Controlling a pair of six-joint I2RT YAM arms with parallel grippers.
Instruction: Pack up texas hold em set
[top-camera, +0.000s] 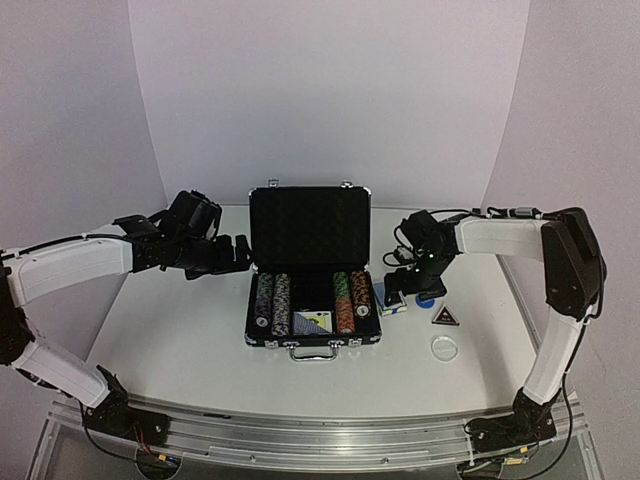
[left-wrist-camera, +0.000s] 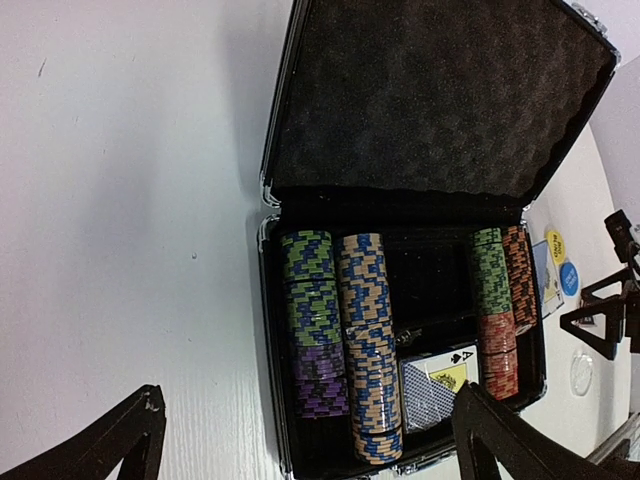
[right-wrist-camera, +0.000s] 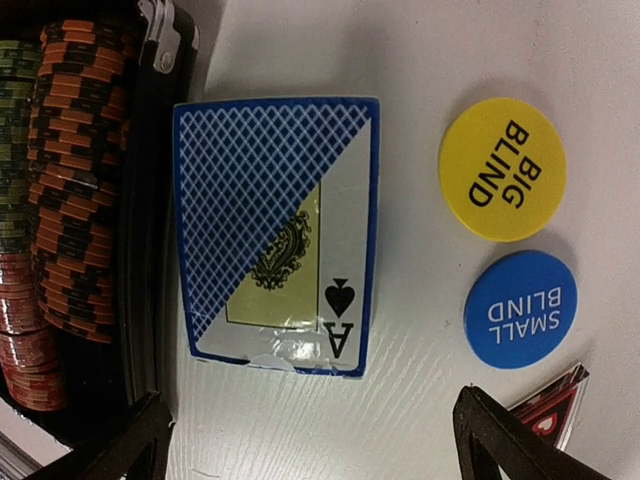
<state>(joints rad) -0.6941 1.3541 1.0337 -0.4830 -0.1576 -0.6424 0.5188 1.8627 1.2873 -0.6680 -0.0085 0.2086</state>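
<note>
The black briefcase (top-camera: 312, 240) stands open mid-table, its rows of striped poker chips (left-wrist-camera: 370, 340) flanking a blue-backed card deck (left-wrist-camera: 435, 392) inside. A second blue-backed deck (right-wrist-camera: 275, 230) lies on the table just right of the case wall (right-wrist-camera: 150, 200). Beside it are a yellow "BIG BLIND" disc (right-wrist-camera: 502, 168), a blue "SMALL BLIND" disc (right-wrist-camera: 520, 308), a dark triangular button (top-camera: 445, 316) and a clear disc (top-camera: 443, 348). My right gripper (right-wrist-camera: 310, 425) hovers open over the loose deck's near end, holding nothing. Left of the case, my left gripper (top-camera: 235, 255) is raised and open, also holding nothing.
The upright foam-lined lid (left-wrist-camera: 440, 100) stands behind the chip rows. The case handle (top-camera: 313, 351) faces the arms. White walls close in the white table (top-camera: 170, 340) at the back and sides.
</note>
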